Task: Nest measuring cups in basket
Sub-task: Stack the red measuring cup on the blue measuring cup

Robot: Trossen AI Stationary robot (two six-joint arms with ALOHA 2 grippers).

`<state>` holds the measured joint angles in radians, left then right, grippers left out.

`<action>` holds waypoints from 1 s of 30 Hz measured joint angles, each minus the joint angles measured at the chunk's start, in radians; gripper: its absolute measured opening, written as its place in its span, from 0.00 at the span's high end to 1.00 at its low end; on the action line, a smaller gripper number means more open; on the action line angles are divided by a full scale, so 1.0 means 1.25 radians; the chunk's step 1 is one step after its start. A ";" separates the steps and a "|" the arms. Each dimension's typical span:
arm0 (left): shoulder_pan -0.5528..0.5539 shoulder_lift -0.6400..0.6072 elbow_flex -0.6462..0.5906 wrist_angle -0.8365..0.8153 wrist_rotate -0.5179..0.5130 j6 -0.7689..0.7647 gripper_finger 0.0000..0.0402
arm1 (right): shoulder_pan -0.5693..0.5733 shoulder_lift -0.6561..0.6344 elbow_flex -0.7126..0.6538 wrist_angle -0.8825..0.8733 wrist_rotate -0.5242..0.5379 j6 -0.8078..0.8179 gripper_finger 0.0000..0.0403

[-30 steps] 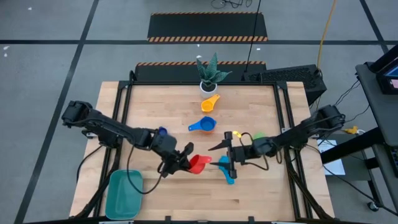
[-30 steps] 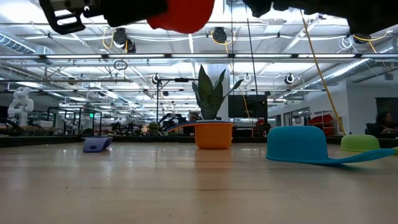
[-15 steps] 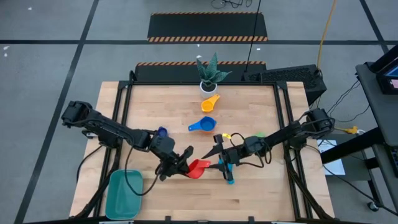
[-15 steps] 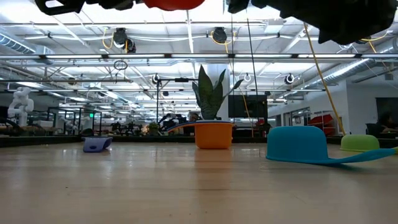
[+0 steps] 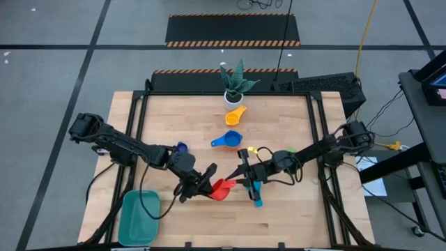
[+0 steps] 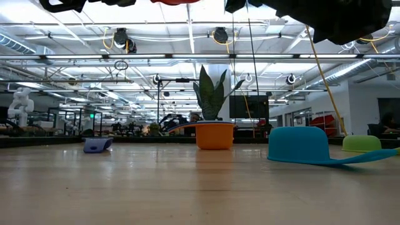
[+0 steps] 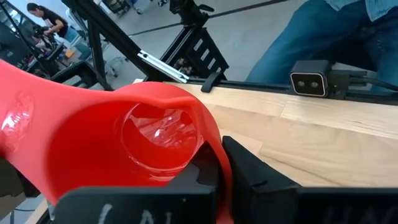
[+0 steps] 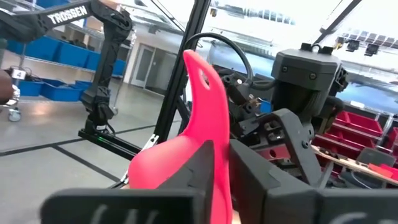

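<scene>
- Red cup [image 5: 224, 187] held above mid-table, handle running across toward the right arm.
- Left gripper [image 5: 206, 183] clamped on its bowl.
- Right gripper [image 5: 241, 183], wide a second ago, now pinches the handle.
- Basket [image 5: 138, 217] sits at the near-left corner.

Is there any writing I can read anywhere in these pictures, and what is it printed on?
"TROSSEN": white letters on a dark arm in the background, seen in the right wrist view.
White marks on the dark bar at the bottom of the left wrist view: cut off, unreadable.
A small tag on the blue bins: too small to read.
Nothing else legible.
</scene>
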<state>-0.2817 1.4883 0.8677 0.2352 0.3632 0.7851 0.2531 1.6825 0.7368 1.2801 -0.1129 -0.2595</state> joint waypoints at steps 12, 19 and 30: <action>0.002 -0.001 0.000 0.002 0.035 -0.003 0.97 | -0.010 0.000 0.041 -0.038 -0.060 0.005 0.87; 0.002 -0.001 0.000 0.008 0.042 -0.004 0.98 | -0.010 0.000 0.048 -0.052 -0.063 0.002 0.73; 0.003 -0.001 0.000 0.022 0.047 0.004 0.98 | -0.016 0.000 0.048 -0.046 -0.114 -0.012 0.95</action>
<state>-0.2783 1.4876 0.8677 0.2626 0.4220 0.7897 0.2335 1.6821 0.7971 1.2221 -0.2558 -0.2742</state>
